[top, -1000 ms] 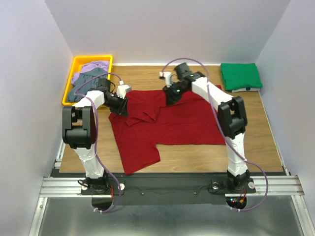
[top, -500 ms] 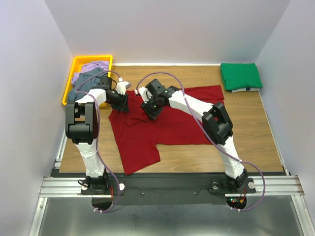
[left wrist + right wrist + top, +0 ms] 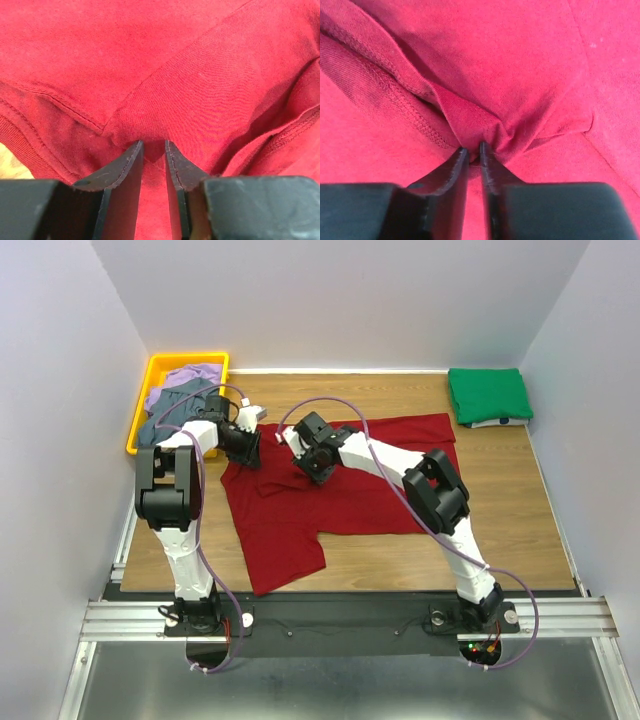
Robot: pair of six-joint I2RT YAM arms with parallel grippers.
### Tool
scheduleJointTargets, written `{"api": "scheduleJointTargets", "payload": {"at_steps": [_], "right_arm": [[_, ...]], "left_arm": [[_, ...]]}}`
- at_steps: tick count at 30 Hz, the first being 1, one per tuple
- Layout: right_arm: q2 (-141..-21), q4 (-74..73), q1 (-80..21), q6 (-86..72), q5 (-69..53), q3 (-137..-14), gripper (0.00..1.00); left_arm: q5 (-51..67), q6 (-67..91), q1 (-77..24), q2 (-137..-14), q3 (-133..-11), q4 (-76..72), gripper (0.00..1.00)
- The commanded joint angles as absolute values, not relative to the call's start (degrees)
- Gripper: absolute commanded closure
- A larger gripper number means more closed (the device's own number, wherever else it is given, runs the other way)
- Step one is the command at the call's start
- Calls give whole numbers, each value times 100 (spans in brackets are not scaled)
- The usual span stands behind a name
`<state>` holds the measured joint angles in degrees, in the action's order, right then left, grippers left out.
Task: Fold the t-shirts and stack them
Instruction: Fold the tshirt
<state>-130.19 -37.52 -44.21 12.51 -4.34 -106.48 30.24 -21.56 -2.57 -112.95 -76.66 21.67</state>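
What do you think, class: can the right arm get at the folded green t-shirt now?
Probably not yet: the right hand is shut on the dark red t-shirt; the green t-shirt lies unobstructed, far to its right.

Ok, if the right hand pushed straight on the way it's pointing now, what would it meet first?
The dark red cloth t-shirt: the right hand is shut on a bunched fold of it, and more of that cloth lies directly ahead. What lies under the shirt is hidden.
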Motion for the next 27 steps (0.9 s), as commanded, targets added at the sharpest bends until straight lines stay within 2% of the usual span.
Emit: {"api": "scheduleJointTargets", "payload": {"at_steps": [1,4,8,11,12,14,17,18,23,27], "right_arm": [[-12683,-3639,-4421,1415,-35,-10345,85],[-12385,-3647,-4421,1441,-35,-10196,94],[-12007,-3647,-4421,1459,-202,-9872,99],[-11752,-3647,-4421,1625,-194,-9459,98],[-11707,-3647,-4421,1652,-132,-9361,96],[-11628,-3647,-4395,1740,-36,-9151,80],[-11540,-3647,-4307,1775,-105,-9062,52],[-11427,-3647,-4220,1732,-236,-9027,48],[-11031,-3674,-3640,1608,-798,-8974,46],[-10758,-3674,-2570,1565,-1492,-8921,46]], "left_arm": [[2848,-2118,-290,-11399,-7849,2110,66],[2760,-2092,-290,-11461,-7875,2118,68],[2655,-2101,-290,-11522,-7892,2118,73],[2593,-2153,-290,-11505,-7893,2153,74],[2610,-2179,-290,-11487,-7884,2153,74],[2689,-2258,-281,-11409,-7814,2162,74],[2926,-2443,-290,-11084,-7621,2180,70],[2944,-2478,-290,-10874,-7507,2154,70],[2971,-2593,-290,-10284,-7357,2153,69],[2953,-2488,-343,-10238,-7732,2031,68]]}}
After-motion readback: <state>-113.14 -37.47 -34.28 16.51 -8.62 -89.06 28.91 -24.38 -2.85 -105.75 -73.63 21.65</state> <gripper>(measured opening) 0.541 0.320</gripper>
